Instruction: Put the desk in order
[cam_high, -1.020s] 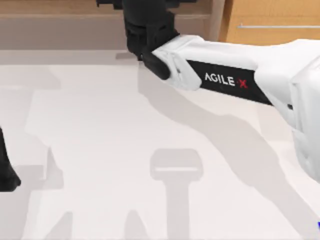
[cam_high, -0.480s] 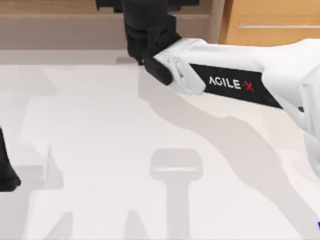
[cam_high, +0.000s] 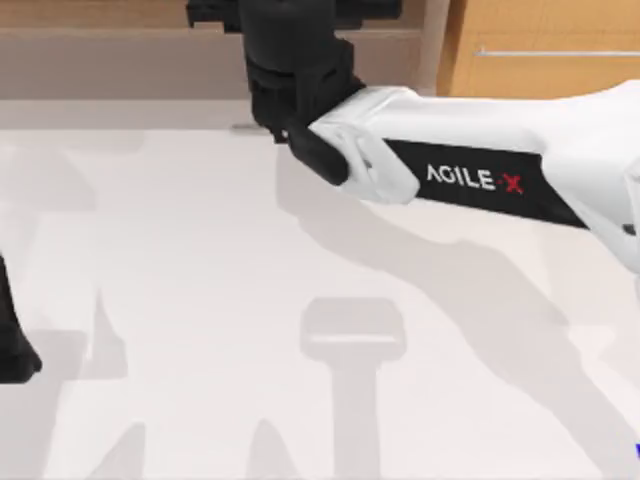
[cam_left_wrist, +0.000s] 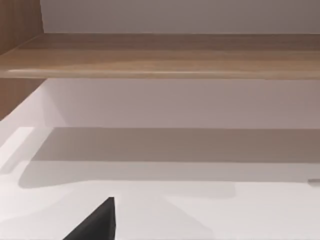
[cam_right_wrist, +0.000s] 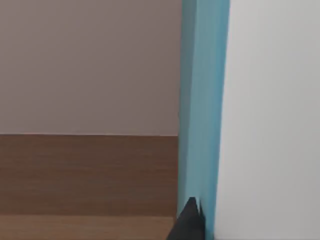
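**deskwatcher:** So the desk's worktop (cam_high: 200, 300) is the broad white slab that runs across the top view, long axis left to right. The brown shelf unit (cam_high: 120, 40) runs along the far edge, and the orange-wood drawer (cam_high: 540, 45) with its slim silver handle (cam_high: 555, 52) sits at the far right, front facing the arms. The drawer looks closed from here.

**simfan22:** And the right arm is stretched right over to the shelf?

**deskwatcher:** Yep, the right gripper (cam_high: 290, 60) is up at the shelf opening, near the middle of the far edge. My guess is it's reaching in there to take something out. The right wrist view has a light-blue flat thing (cam_right_wrist: 202, 100), standing on edge and running away from the camera, right beside a dark fingertip (cam_right_wrist: 189, 222) against the brown shelf wood. It looks like a book or folder.

**simfan22:** Are the jaws actually clamped on it?

**deskwatcher:** Honestly can't tell, since there's just that one tip showing. The left gripper (cam_high: 15, 340) is parked at the left edge, and I can't tell the state of its jaws either.
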